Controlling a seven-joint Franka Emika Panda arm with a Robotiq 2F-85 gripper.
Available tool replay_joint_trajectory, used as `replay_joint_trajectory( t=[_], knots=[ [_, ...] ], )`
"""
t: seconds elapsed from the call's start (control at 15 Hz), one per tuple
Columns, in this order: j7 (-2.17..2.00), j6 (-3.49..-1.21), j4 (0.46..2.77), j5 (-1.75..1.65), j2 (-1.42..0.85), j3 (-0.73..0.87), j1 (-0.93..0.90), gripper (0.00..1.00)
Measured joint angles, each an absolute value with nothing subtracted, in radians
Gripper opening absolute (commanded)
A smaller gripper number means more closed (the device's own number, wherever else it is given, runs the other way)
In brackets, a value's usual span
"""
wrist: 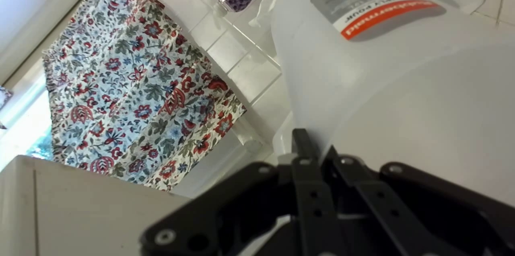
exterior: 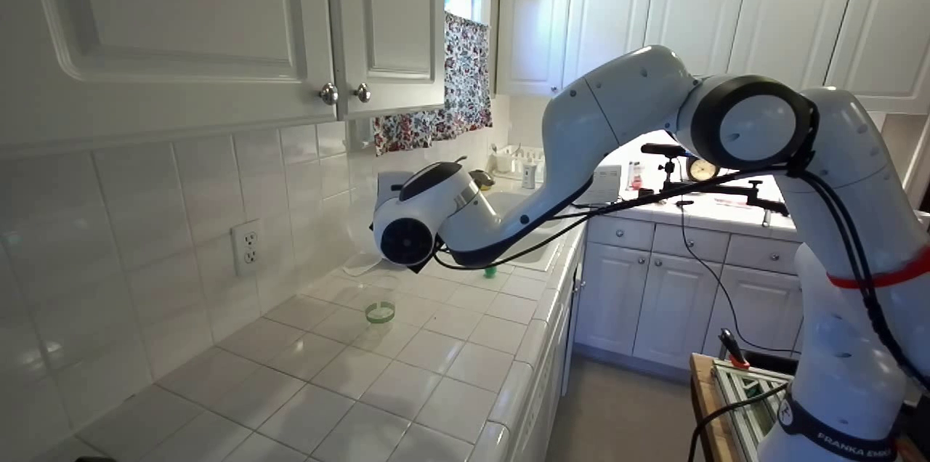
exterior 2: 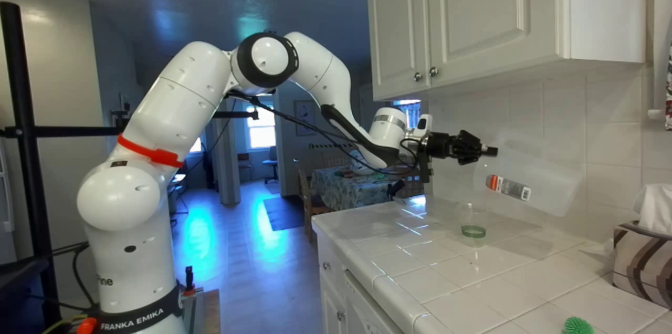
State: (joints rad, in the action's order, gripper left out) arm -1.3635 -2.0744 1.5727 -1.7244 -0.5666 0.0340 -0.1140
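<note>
translucent pitcher (wrist: 386,83) aslant, tight in the nearly closed claw (wrist: 317,149)

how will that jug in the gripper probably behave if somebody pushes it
The jug looks like cloudy plastic, so it's probably light for its size. Its walls look smooth, perhaps slippery. The gripper has it at one side only, so a push might twist it.
</note>
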Motion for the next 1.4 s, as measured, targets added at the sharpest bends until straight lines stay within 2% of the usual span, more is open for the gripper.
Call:
replay_joint_trajectory(
  t=[1.4],
  knots=[
    [-1.371, -2.062, 1.585, -1.791, -0.578, 0.01, -0.114, 0.01]
  ],
)
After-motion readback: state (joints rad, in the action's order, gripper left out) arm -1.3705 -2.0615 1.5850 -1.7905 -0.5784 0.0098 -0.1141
